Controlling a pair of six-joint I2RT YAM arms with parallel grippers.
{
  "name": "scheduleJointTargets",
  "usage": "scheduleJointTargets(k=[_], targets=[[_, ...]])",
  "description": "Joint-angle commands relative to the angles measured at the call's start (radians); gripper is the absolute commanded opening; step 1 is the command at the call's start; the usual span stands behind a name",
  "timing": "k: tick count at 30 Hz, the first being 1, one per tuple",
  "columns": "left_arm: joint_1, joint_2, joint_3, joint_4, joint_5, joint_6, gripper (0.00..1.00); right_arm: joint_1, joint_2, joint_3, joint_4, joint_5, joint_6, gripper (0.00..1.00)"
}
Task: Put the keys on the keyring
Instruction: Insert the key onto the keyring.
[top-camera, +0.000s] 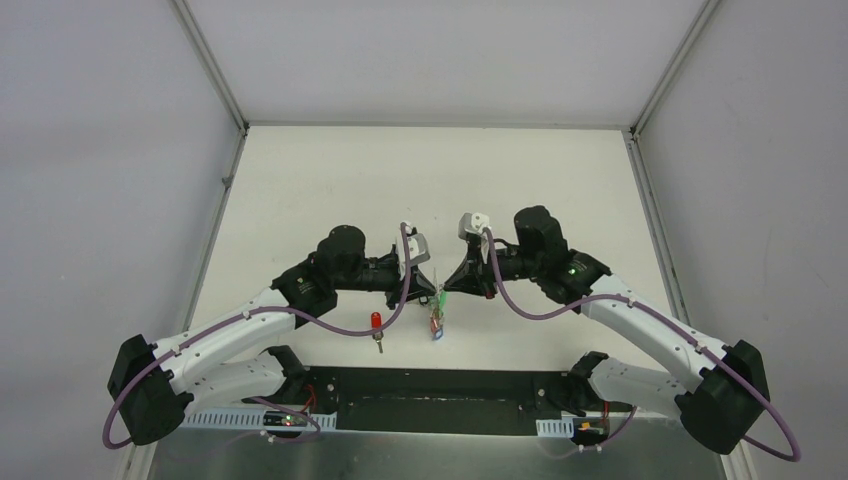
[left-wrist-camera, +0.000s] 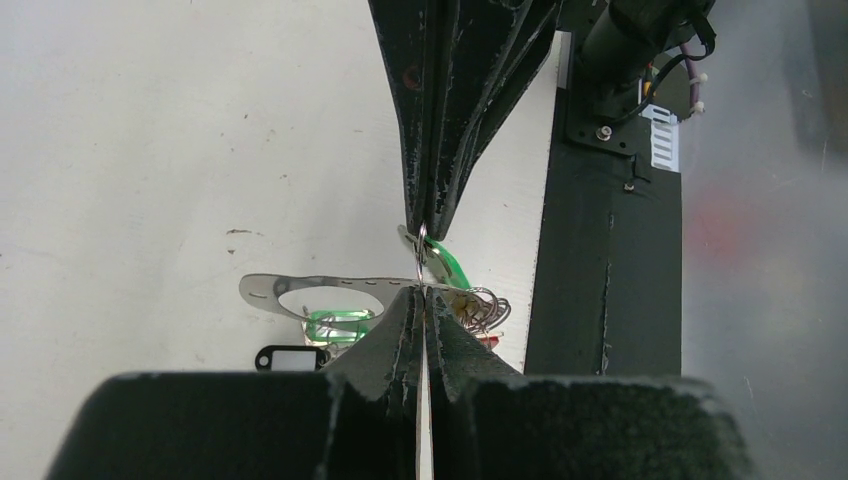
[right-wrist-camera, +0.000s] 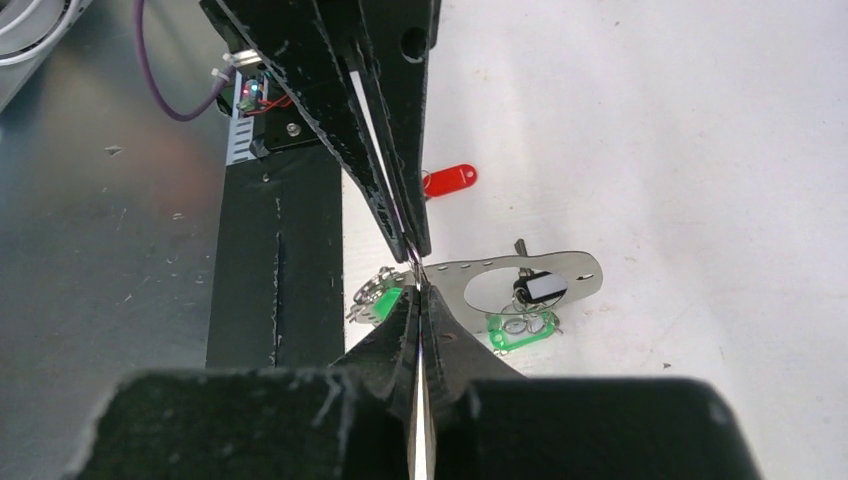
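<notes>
so the left pincer (left-wrist-camera: 422, 292) is squeezed together on the thin wire of the keyring (left-wrist-camera: 420, 262), and the right pincer (right-wrist-camera: 420, 292) comes in from the opposite side, nearly tip to tip with it, pinched closed on that same bit of wire. A green key (left-wrist-camera: 452, 268) sits right beside the two tips, against the wire. Just under them there's a flat silver plate (left-wrist-camera: 262, 288) with an oval hole, a second green key (right-wrist-camera: 520, 330) and a small black tag (left-wrist-camera: 285, 357) all bunched up, can't tell if they rest on the white table (top-camera: 330, 180) or dangle. The red key (right-wrist-camera: 448, 180) lies alone on the table, apart from the ring, over on the left arm's side
</notes>
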Motion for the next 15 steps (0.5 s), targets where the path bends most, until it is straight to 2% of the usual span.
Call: scheduleJointTargets(k=[1,15], targets=[[-0.016,-0.022,0.03,0.048,0.003,0.014,0.0,0.006,0.0,0.053,-0.01,0.079,-0.014,0.0],[-0.021,-0.03,0.028,0.043,-0.008,0.013,0.0,0.007,0.015,0.049,-0.017,0.09,0.009,0.0]])
